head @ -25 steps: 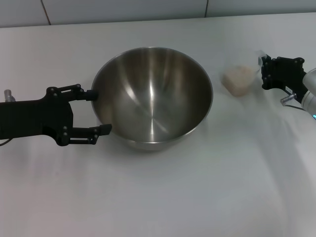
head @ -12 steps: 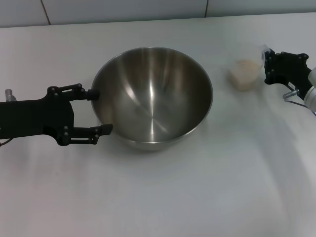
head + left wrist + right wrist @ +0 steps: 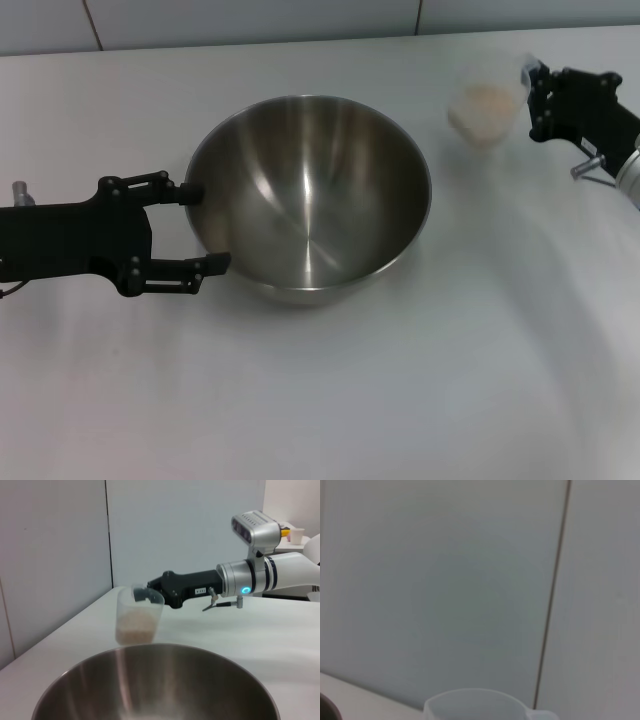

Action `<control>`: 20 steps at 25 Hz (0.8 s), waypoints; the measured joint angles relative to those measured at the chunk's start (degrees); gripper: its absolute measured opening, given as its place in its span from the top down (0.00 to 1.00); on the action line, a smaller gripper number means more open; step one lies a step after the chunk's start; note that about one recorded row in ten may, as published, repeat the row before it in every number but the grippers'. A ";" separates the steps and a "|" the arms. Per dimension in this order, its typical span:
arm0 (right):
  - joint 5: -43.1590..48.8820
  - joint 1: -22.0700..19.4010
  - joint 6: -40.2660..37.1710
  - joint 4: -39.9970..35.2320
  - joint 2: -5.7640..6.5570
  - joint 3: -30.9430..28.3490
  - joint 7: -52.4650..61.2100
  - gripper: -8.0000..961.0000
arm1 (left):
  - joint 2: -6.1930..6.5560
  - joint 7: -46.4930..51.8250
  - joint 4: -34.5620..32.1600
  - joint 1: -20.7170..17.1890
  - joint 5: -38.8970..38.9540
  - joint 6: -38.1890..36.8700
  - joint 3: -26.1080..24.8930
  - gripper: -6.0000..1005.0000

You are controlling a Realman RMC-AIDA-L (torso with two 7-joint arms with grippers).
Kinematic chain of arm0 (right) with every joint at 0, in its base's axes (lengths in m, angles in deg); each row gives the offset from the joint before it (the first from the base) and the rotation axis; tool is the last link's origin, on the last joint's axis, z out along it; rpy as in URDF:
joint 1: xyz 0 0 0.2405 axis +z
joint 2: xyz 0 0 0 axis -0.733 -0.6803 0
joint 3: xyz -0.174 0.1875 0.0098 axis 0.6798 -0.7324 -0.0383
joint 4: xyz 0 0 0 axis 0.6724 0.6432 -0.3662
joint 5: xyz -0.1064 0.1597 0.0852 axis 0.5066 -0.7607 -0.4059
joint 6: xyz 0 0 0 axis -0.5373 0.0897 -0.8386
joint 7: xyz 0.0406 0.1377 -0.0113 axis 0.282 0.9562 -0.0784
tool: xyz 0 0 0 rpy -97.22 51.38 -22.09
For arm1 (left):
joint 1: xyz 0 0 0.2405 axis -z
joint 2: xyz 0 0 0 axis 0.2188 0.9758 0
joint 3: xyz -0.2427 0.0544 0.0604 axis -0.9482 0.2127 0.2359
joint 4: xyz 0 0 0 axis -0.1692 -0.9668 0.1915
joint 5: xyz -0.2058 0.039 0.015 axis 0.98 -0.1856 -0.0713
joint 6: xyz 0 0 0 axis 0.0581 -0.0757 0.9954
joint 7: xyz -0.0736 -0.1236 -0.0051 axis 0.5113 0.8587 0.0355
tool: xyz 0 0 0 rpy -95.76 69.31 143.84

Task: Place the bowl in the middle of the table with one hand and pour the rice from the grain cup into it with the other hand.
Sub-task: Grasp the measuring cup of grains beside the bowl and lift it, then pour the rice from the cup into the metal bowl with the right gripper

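Observation:
The steel bowl (image 3: 310, 200) stands in the middle of the white table (image 3: 400, 400). My left gripper (image 3: 203, 226) is open at the bowl's left side, one fingertip at the rim and the other by the outer wall. My right gripper (image 3: 532, 100) is shut on the handle of the grain cup (image 3: 483, 105) and holds it upright to the right of the bowl. The rice (image 3: 484, 98) fills the cup's lower part. The left wrist view shows the cup (image 3: 137, 615) held off the table beyond the bowl's rim (image 3: 155, 652). The cup's rim (image 3: 480, 705) shows in the right wrist view.
A grey wall with panel seams (image 3: 250, 20) runs along the table's far edge. White tabletop lies in front of the bowl and to its right (image 3: 520, 300).
My right gripper has lifted the grain cup off the table and carried it up and slightly toward the far side. The left gripper and the bowl have not moved.

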 joint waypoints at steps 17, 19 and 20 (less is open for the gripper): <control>-0.01 2.77 -7.09 -8.89 -0.21 14.54 -7.93 0.99 | -0.14 1.08 -0.38 -0.35 -0.10 0.16 -0.20 0.14; -0.05 2.79 -7.15 -10.96 -0.21 16.93 -8.02 0.99 | -0.17 1.09 -0.39 -0.45 -0.09 0.17 -0.21 0.14; -0.05 2.77 -7.17 -11.88 -0.22 17.97 -8.10 0.99 | -0.19 1.10 -0.37 -0.50 -0.08 0.19 -0.22 0.14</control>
